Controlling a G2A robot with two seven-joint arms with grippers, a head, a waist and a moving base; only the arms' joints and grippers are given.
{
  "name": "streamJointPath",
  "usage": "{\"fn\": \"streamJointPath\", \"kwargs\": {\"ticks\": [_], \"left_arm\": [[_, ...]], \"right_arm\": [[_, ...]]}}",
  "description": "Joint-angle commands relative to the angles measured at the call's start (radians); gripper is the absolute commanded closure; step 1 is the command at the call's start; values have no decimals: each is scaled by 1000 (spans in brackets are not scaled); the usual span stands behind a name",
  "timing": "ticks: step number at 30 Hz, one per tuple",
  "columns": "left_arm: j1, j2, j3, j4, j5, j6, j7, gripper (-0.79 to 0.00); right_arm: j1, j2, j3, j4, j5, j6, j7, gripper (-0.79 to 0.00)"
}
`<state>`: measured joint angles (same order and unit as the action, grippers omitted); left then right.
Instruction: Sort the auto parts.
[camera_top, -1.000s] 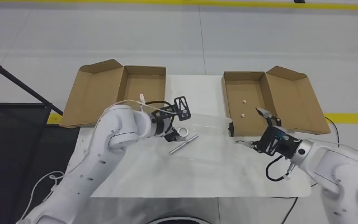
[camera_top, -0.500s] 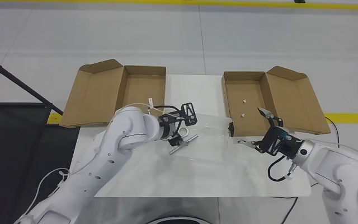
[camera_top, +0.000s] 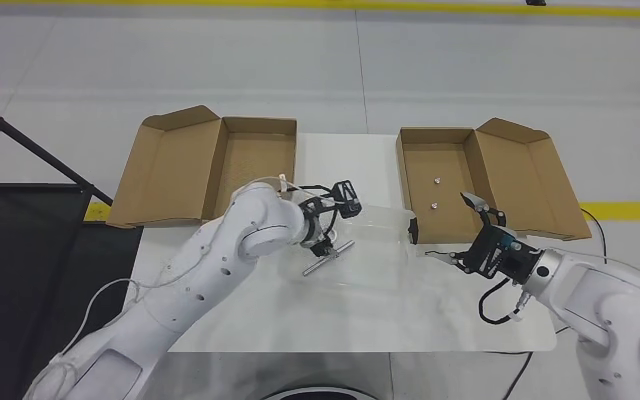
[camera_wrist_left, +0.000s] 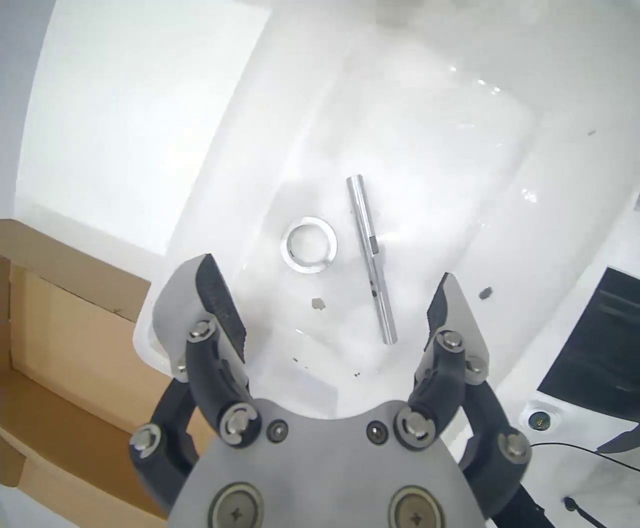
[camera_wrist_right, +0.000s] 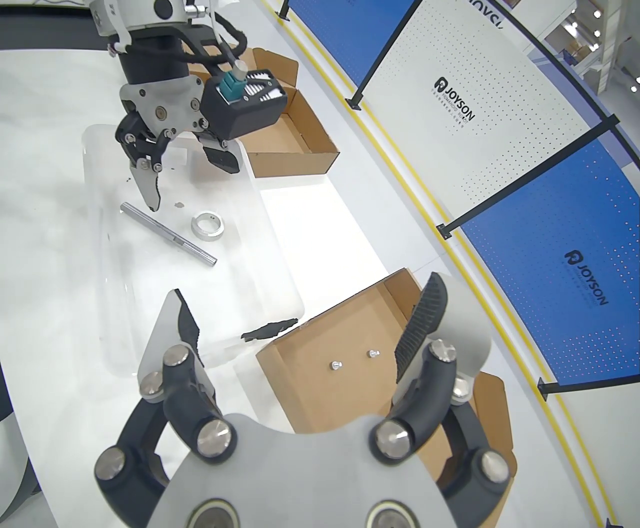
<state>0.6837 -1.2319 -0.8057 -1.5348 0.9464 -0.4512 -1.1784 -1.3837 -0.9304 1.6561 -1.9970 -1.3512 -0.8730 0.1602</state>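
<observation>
Left wrist view: left gripper (camera_wrist_left: 326, 270) hangs spread wide over the metal rod (camera_wrist_left: 371, 257); it looks stiff and probably slippery, so grasp its middle.

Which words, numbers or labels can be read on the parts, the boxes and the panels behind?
Rod: no text.
Ring: no text.
Left box: no text.
Right box: no text.
White panel: a brand mark, not quoted here.
Blue panel: the same brand mark, not quoted.

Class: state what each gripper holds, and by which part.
Nothing. The left gripper and right gripper are open and empty; rod and ring lie free.
</observation>
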Motion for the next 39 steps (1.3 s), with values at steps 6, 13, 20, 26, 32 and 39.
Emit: {"fn": "streamJointPath", "kwargs": {"ticks": [6,13,20,26,32,39], "left_arm": [[-24,-14,29,92,-9,5,51,-727],[-57,-31,57,167,-19,1,89,-631],[-81,-49,91,225,-26,-3,108,-582],[-97,-63,115,267,-29,3,113,-563],[-107,-76,135,299,-22,14,118,-545],[-103,-86,154,318,22,45,137,-511]], "right_arm": [[0,0,0,0,0,0,0,-785],[0,0,0,0,0,0,0,-785],[0,0,0,0,0,0,0,-785],[0,0,0,0,0,0,0,-785],[0,0,0,0,0,0,0,-785],[0,0,0,0,0,0,0,-785]]}}
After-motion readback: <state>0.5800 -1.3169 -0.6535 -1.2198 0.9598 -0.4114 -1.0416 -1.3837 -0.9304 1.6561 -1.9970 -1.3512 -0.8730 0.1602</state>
